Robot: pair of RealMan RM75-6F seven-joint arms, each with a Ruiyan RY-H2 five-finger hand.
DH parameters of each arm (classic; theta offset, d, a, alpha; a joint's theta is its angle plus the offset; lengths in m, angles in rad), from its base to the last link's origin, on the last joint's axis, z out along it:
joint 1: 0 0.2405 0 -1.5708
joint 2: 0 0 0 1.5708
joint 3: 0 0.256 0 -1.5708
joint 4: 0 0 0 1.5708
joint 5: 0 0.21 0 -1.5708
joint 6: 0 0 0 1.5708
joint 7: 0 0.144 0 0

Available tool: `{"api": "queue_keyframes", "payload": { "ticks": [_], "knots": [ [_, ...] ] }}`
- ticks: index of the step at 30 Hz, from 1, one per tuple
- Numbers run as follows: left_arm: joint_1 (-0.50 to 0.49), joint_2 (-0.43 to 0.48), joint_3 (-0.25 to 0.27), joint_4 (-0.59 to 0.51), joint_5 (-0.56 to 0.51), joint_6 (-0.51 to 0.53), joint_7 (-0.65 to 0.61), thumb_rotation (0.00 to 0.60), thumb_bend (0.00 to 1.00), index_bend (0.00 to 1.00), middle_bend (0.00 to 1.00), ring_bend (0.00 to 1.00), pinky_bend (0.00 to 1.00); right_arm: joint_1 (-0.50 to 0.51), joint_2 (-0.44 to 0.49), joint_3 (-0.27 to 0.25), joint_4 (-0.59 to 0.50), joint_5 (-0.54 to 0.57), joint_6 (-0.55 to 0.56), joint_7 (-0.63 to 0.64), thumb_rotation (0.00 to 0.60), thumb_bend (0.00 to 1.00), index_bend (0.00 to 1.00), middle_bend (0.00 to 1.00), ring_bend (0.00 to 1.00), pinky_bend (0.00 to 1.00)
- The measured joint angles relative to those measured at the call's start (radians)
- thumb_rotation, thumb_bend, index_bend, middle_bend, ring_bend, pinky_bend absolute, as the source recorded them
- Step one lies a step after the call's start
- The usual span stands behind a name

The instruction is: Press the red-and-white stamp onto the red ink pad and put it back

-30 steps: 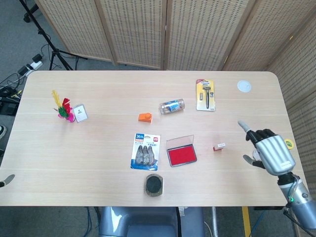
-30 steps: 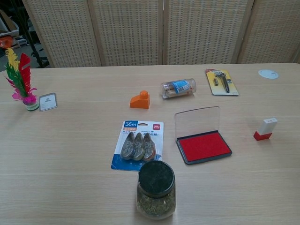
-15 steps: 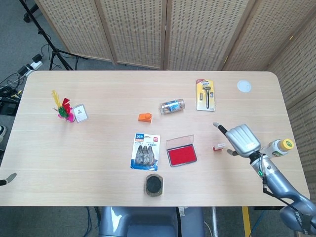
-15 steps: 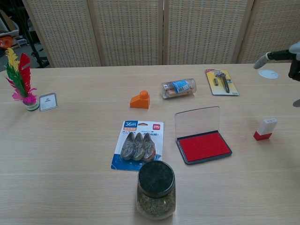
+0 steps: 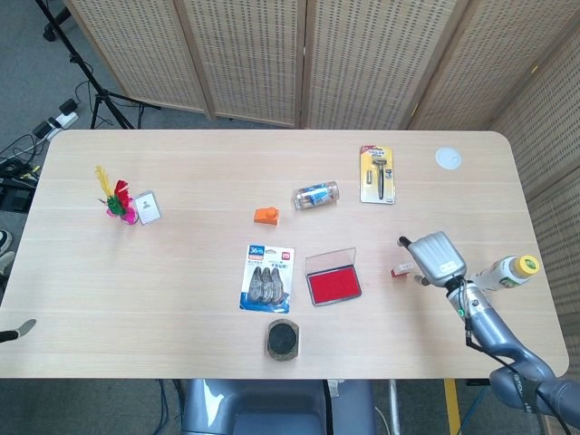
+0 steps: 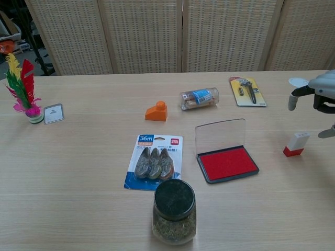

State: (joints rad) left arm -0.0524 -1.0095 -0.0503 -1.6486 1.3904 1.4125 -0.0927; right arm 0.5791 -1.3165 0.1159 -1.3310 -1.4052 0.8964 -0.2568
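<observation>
The small red-and-white stamp (image 6: 297, 144) stands on the light wooden table (image 5: 181, 272), to the right of the open red ink pad with a clear lid (image 6: 226, 159) and apart from it. The right hand (image 5: 435, 256) hovers just above and beside the stamp; its fingers (image 6: 293, 99) are spread and hold nothing. It does not touch the stamp. Of the left hand (image 5: 11, 332) only a small tip shows at the left edge, so its fingers cannot be judged.
</observation>
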Motion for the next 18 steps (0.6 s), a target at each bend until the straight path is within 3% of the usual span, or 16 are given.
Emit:
{"api": "queue_keyframes", "payload": {
  "ticks": [18],
  "knots": [
    [-0.008,0.006,0.005,-0.002,-0.002,-0.022,-0.013,0.600,0.05,0.00,0.00,0.00,0.00,0.012,-0.118,-0.026,0.136,0.000,0.021,0.011,0.600,0.26,0.37,0.89,0.97,1.00]
  ]
}}
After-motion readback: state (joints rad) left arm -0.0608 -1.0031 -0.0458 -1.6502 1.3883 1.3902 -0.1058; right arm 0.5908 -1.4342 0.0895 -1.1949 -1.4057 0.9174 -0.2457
